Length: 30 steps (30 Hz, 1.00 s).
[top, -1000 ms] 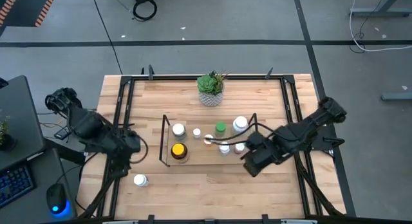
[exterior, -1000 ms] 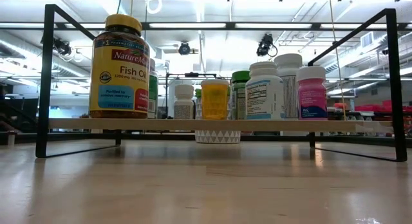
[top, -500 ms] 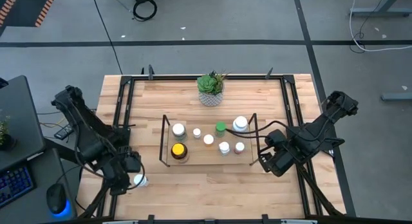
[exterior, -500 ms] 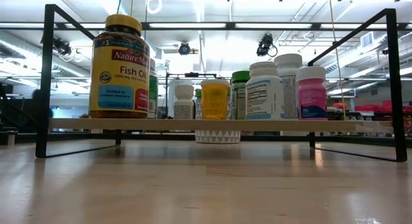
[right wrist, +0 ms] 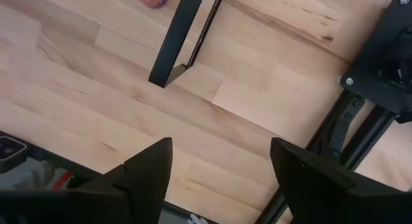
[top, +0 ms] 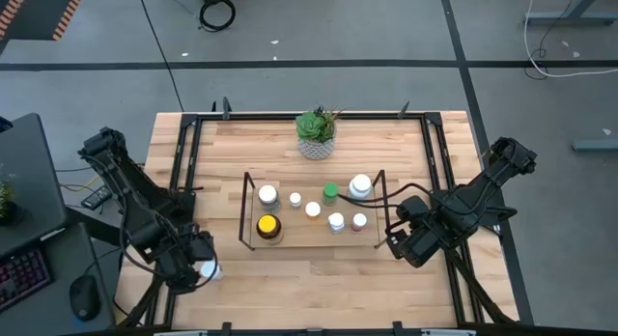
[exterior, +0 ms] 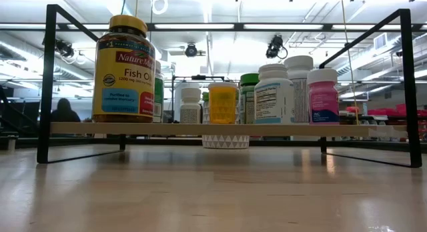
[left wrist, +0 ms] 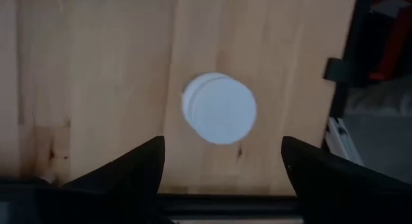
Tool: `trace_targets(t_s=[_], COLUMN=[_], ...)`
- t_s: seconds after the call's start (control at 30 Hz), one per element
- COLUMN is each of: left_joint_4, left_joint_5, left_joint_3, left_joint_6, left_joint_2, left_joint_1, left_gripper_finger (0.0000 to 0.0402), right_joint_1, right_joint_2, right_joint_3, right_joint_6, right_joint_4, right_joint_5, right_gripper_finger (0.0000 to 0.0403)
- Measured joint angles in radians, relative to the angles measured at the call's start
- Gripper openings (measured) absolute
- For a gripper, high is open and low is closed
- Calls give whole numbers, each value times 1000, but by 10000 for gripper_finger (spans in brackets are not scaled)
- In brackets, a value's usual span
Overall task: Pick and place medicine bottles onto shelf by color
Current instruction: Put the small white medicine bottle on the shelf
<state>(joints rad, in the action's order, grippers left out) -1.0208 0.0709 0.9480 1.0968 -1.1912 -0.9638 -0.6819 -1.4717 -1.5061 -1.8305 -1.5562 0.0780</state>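
A white-capped medicine bottle (top: 210, 270) stands upright on the table near its front left corner, apart from the shelf. My left gripper (top: 196, 263) hovers over it, open; in the left wrist view the white cap (left wrist: 219, 108) shows between and beyond the spread fingers (left wrist: 222, 147). The black wire shelf (top: 247, 212) holds several bottles: an amber yellow-capped one (top: 267, 225), a green-capped one (top: 330, 191), an orange one (top: 312, 210), a pinkish one (top: 359, 220) and white ones (top: 360, 185). My right gripper (top: 404, 243) is open and empty, just right of the shelf.
A potted green plant (top: 317, 133) stands at the table's far middle. The shelf's right end leg (right wrist: 187, 37) is close in front of my right gripper. The table's black frame rails (top: 183, 162) run along both sides. A person (exterior: 65, 111) shows far off in the room.
My left gripper has gone toward the table's near edge and now stands over the lone white bottle. My right gripper has drawn back from the shelf's right end toward the table's right edge. The bottles have kept still.
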Motion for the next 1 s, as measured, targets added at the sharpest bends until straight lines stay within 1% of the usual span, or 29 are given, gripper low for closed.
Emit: trace_targets(t_s=[0.13,0.27,0.43,0.7,1.0], left_joint_4=[7,56,117,95,97], left_joint_5=[30,32,33,31,31], left_joint_3=[-17,-28,-28,-28,-28], left_joint_6=[38,97,97,97,127], left_joint_2=[-2,-11,-57,-146,-166], left_joint_1=[2,-1,-1,-1,0], left_gripper_finger=[319,319,319,319,316], right_joint_1=[0,0,0,2,2], right_joint_2=[0,0,0,0,-1], right_joint_3=[0,0,0,0,0], right_joint_6=[-1,-9,-29,-37,-37], right_joint_4=[0,-1,-1,1,9], right_joint_5=[11,13,56,62,60], right_gripper_finger=[268,268,268,268,268])
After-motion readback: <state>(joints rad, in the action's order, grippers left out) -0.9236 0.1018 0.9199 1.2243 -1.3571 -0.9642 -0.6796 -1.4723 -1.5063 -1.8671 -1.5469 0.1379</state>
